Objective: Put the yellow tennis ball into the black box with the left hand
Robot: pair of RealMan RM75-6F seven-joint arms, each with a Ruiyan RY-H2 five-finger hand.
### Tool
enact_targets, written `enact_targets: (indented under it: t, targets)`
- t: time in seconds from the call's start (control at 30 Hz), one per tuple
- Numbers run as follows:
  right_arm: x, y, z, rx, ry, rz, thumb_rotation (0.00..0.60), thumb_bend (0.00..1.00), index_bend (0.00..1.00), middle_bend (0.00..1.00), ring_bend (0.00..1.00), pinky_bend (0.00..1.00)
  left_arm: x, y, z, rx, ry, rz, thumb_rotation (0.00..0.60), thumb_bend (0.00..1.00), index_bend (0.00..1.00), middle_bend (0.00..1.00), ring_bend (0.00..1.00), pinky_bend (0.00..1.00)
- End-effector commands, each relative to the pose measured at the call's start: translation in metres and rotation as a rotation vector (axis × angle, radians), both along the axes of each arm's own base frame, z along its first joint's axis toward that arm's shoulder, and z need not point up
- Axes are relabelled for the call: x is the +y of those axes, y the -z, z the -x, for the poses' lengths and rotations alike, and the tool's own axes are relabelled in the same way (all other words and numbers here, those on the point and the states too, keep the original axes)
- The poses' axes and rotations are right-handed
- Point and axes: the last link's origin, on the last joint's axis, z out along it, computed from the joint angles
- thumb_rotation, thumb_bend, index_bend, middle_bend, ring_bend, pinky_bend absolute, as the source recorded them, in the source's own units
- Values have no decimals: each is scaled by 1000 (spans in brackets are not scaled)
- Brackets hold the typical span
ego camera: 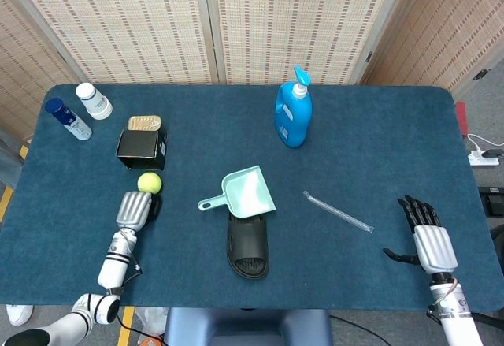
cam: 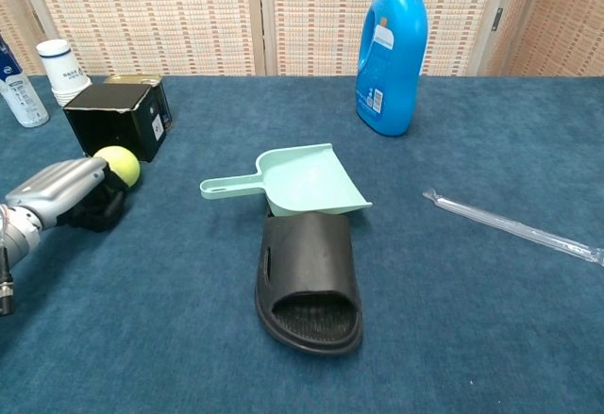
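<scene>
The yellow tennis ball (ego camera: 150, 182) (cam: 118, 164) sits at the fingertips of my left hand (ego camera: 135, 208) (cam: 71, 195), which holds it just above the blue cloth. The hand's dark fingers curl under and around the ball's near side. The black box (ego camera: 142, 149) (cam: 118, 122) stands directly beyond the ball, a short gap away, its open side facing me. My right hand (ego camera: 425, 239) rests at the table's near right corner with fingers spread and nothing in it; the chest view does not show it.
A mint dustpan (ego camera: 244, 192) (cam: 293, 183) overlaps a black slipper (ego camera: 248, 243) (cam: 310, 282) at mid-table. A blue detergent bottle (ego camera: 293, 115) (cam: 390, 56) stands behind them. A clear plastic tube (ego camera: 339, 212) lies to the right. A small bottle, a stack of paper cups and a gold tin (ego camera: 145, 123) flank the box.
</scene>
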Motion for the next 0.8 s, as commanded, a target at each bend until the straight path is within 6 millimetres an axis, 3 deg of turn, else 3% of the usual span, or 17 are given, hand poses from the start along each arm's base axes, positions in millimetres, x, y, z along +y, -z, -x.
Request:
enact_targets:
  t: [0.03,0.1,0.2,0.47,0.8]
  targets:
    - [-1,0,0,0,2,0,600,0,0,0,0,0,8,5,-10,-66,3,110,518,523,217,125,124,286]
    - [-1,0,0,0,2,0,600,0,0,0,0,0,14,4,-13,-71,4,106,457,498,42,5,6,115]
    - [-2,0,0,0,6,0,600,0,0,0,0,0,25,-1,-18,-68,-6,72,400,479,0,0,0,6]
    - [-4,1,2,2,16,-4,600,0,0,0,0,0,54,-13,-12,-40,-90,-8,380,465,0,0,0,0]
    - [-5,5,0,11,11,-22,600,0,0,0,0,0,50,-18,-4,-74,-90,-64,358,465,0,0,0,0]
